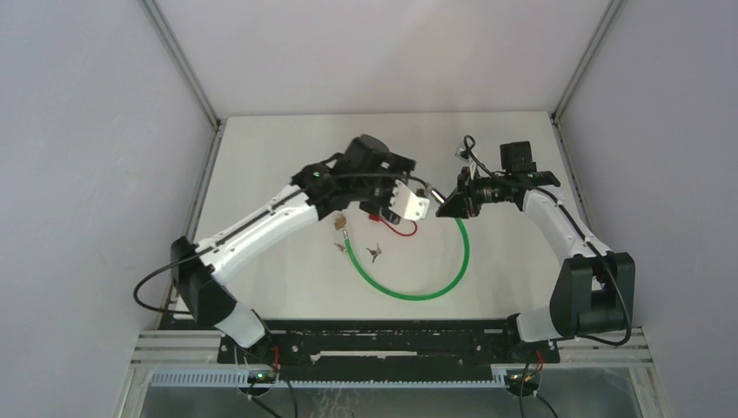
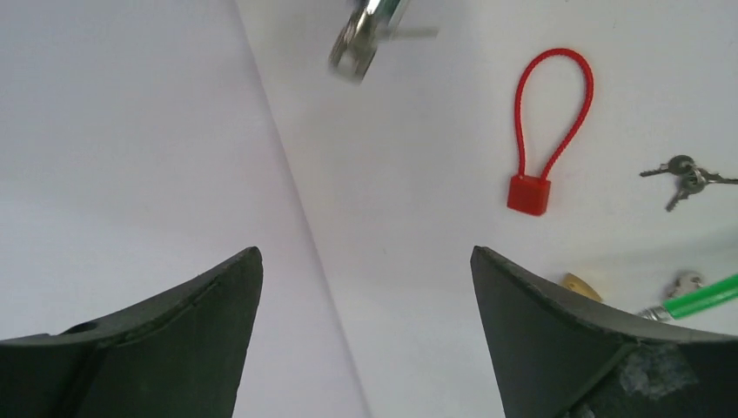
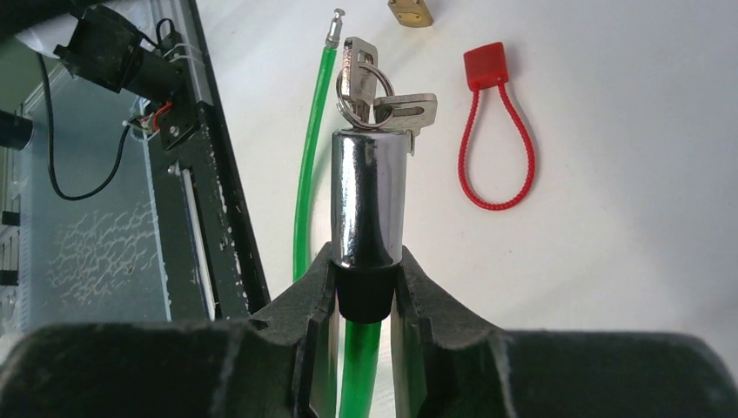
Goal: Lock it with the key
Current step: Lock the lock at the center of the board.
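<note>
White worktop. Pinches chrome lock cylinder in right gripper, key in its far end, long axis pointing toward left gripper. Holds left gripper spread wide, empty, key just ahead.

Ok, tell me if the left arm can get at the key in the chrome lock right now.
Probably yes. The left hand is open, with nothing between it and the key. The right hand grips the chrome lock at its base, leaving the key end bare.
</note>
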You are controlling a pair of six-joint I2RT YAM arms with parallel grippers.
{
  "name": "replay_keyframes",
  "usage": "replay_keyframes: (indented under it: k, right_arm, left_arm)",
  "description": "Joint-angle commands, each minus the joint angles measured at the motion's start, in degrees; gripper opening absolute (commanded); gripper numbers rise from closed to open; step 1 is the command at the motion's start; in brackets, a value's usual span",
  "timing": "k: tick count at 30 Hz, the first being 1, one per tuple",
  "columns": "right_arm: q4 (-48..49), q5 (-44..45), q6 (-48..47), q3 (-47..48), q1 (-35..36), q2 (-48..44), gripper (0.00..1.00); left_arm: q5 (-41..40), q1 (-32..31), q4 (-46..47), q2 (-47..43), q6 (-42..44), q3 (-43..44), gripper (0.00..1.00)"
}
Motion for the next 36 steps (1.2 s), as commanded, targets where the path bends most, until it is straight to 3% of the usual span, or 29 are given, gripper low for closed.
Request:
replay_keyframes:
  k: [1,7,14,21,28,36]
  right_arm:
    - [3.8,1.2,3.2,1.1,-0.4,-3.4,0.0]
    - [8.1,4.1,7.8,-0.2,-0.8,-6.0,0.0]
    - [11.6,7.8,12.1,-1.1,-3.6,-7.7,0.0]
    - [13.2,9.2,14.0,-2.0,-6.7,-8.7,0.0]
    - [13.4,10.5,14.3,-3.7,-7.6,-10.4,0.0]
    - [13.8,10.3,14.4,-4.4,-7.7,-11.0,0.0]
  left_arm:
    - [6.9,6.9,-0.8,-8.7,-15.7,-3.9,0.94]
    - [6.4,16.0,1.5,-12.3,-37.7,-14.1,0.98]
    - [16.7,25.9,-1.8,-11.9,-55.2,-23.3,0.92]
    - [21.1,26.3,1.9,-11.8,-62.2,-30.6,0.87]
    - [26.5,26.1,12.8,-9.9,-71.8,-34.4,0.79]
    - [21.7,24.1,26.5,-5.8,-82.1,-37.4,0.72]
